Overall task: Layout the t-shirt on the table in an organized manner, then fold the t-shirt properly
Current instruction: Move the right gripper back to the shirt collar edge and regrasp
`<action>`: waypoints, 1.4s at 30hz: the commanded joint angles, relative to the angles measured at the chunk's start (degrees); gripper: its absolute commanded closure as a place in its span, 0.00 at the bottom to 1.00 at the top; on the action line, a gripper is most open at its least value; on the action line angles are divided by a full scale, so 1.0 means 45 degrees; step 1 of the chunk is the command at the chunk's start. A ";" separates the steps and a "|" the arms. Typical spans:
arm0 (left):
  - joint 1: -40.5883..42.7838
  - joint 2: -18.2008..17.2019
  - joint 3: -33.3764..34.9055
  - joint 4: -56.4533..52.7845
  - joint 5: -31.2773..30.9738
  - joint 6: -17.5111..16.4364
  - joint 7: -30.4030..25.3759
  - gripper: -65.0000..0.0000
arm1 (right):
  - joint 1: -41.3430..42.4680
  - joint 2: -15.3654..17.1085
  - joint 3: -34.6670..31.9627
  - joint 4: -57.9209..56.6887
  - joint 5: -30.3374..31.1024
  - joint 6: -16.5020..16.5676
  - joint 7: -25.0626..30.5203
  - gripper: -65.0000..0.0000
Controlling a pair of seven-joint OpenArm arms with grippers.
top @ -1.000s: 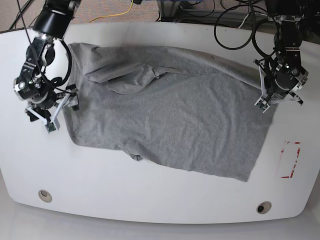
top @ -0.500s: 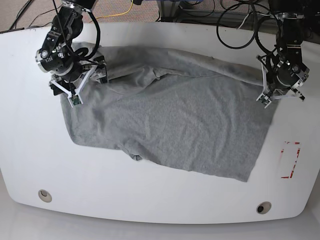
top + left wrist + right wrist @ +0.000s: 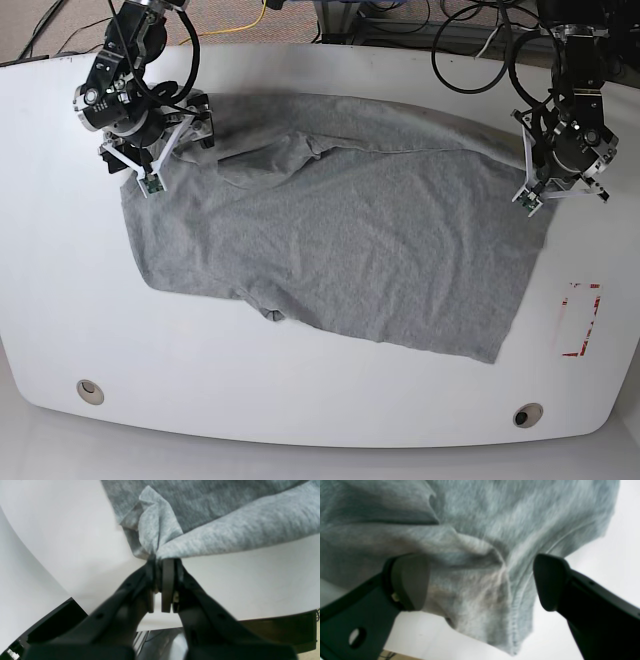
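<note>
Since a sec ago, your right gripper [image 3: 152, 165] went from just off the t-shirt's left edge to over the far-left corner of the t-shirt [image 3: 340, 220], and the cloth there stayed about as it was. It now hangs over a sleeve bit w/ its fingers [image 3: 410, 580] wide apart, holding nothing. Your left gripper [image 3: 162, 562] hardly moved. It's squeezed tight on a pinch of the t-shirt's edge, and you can see the cloth bunch up right at the tips.

T-shirt lies across the middle of the white worktop [image 3: 300, 390], mostly spread out, plain grey side up, no letters showing. One sleeve is folded over on top near the far edge, and a small lump sticks out at the near edge. The right side runs slanted, not straight.

So you're approx. partway thru the laying-out bit. What's left, I think: pull that folded sleeve out, smooth the lumps, square up the edges. Then all the folding, which hasn't begun. Red tape box [image 3: 580, 320] sits just beside the t-shirt's corner, not under it.
</note>
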 commanded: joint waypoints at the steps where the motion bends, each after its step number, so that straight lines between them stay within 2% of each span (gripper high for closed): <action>1: -0.0148 -0.0163 -0.0039 0.0188 0.0106 -0.0013 -0.0044 0.99 | 0.0089 0.0020 -0.0003 0.0213 0.0708 0.0003 0.0205 0.02; 11: -0.0148 -0.0143 -0.0020 0.0188 0.0106 -0.0013 -0.0044 0.99 | 0.0324 0.0098 -0.0023 -0.1330 0.1392 0.0003 0.0225 0.02; 19: -0.0128 -0.0124 -0.0020 0.0188 0.0106 -0.0013 -0.0044 0.99 | 0.0519 0.0469 -0.0023 -0.1955 0.1704 0.0003 0.0264 0.03; 21: -0.0109 -0.0124 -0.0020 0.0188 0.0106 -0.0013 -0.0044 0.99 | 0.0539 0.0567 -0.0023 -0.1955 0.1841 0.0003 0.0264 0.06; 23: -0.0109 -0.0124 -0.0020 0.0188 0.0106 -0.0013 -0.0044 0.99 | 0.0539 0.0625 -0.0023 -0.1955 0.1997 0.0003 0.0264 0.13; 28: -0.0089 -0.0124 -0.0020 0.0188 0.0106 -0.0013 -0.0044 0.99 | 0.0539 0.0762 -0.0023 -0.1994 0.2193 0.0003 0.0264 0.41; 32: -0.0089 -0.0104 -0.0020 0.0188 0.0106 -0.0013 -0.0044 0.99 | 0.0558 0.0801 -0.0023 -0.1975 0.2193 0.0003 0.0264 0.70; 35: -0.0109 -0.0104 0.0000 0.0188 0.0106 -0.0013 -0.0044 0.99 | 0.0539 0.0801 -0.0023 -0.1955 0.2193 0.0003 0.0264 0.86; 37: -0.0148 -0.0104 0.0000 0.0188 0.0106 -0.0013 -0.0044 0.99 | 0.0500 0.0801 -0.0023 -0.1955 0.2193 0.0003 0.0264 0.95; 42: -0.0168 -0.0085 0.0020 0.0188 0.0106 -0.0013 -0.0044 0.98 | 0.0343 0.0801 -0.0003 -0.1643 0.2193 0.0003 0.0244 0.97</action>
